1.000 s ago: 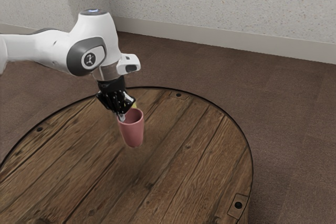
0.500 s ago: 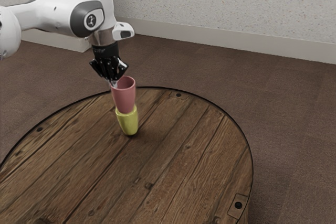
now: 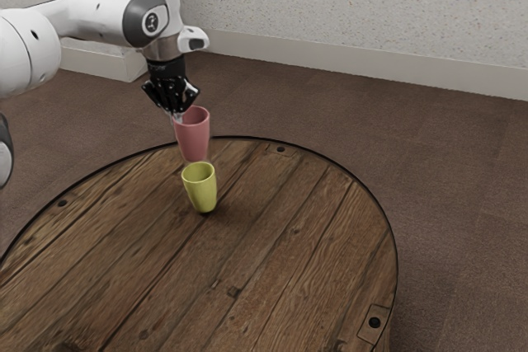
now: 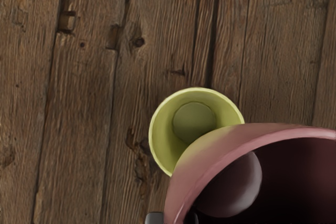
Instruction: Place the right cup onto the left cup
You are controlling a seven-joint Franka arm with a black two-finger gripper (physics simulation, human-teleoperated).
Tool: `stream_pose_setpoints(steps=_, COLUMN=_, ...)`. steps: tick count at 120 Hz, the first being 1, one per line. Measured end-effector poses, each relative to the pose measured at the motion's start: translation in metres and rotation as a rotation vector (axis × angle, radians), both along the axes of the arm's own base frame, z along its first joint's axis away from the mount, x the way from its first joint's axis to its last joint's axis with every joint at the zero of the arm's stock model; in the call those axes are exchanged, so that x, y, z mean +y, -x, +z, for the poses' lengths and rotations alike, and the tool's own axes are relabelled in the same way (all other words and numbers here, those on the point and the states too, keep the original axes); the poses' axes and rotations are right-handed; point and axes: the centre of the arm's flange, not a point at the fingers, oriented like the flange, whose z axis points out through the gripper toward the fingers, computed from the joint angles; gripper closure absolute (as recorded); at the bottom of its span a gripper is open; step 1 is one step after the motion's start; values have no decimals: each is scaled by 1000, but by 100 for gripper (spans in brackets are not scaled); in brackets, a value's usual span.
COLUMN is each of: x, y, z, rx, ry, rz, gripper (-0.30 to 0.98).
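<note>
High over the table, my gripper (image 3: 178, 114) is shut on the near wall of the pink cup (image 3: 194, 139), which hangs upright with its mouth up. The yellow cup (image 3: 200, 188) stands upright on the table, its open mouth just below the pink cup's base in the exterior view, the two apart. In the wrist view the pink cup (image 4: 226, 145) looms large at the lower edge and covers part of the yellow cup (image 4: 168, 129), whose inside is bare.
The round wooden table (image 3: 272, 228) has a dark metal rim, with bare planks around the yellow cup. Brown carpet (image 3: 445, 162) and a pale wall (image 3: 355, 6) lie beyond it.
My hand has risen with the pink cup in it, uncovering the yellow cup that was mostly hidden behind it. The yellow cup has not moved.
</note>
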Motion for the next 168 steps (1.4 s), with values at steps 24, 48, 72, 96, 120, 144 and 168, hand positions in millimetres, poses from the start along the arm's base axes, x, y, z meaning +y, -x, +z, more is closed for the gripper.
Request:
stream_pose_setpoints(steps=24, x=20, y=-5, z=-11, rx=15, ry=1, rz=18, gripper=79)
stream_pose_setpoints(steps=48, x=21, y=5, z=-13, rx=14, ry=9, rz=15, gripper=79)
stream_pose_setpoints(steps=72, x=20, y=0, z=-33, rx=22, ry=11, rz=9, gripper=79)
stream_pose_setpoints(steps=96, x=18, y=-4, z=-45, rx=27, ry=11, rz=3, gripper=79)
stream_pose_setpoints(steps=120, x=14, y=-13, z=-43, rx=13, ry=9, rz=-10, gripper=79)
stream_pose_setpoints(steps=144, x=14, y=-19, z=-51, rx=21, ry=9, rz=-12, gripper=79)
stream_pose_setpoints(steps=168, x=15, y=-21, z=-63, rx=34, ry=10, rz=-12, gripper=79)
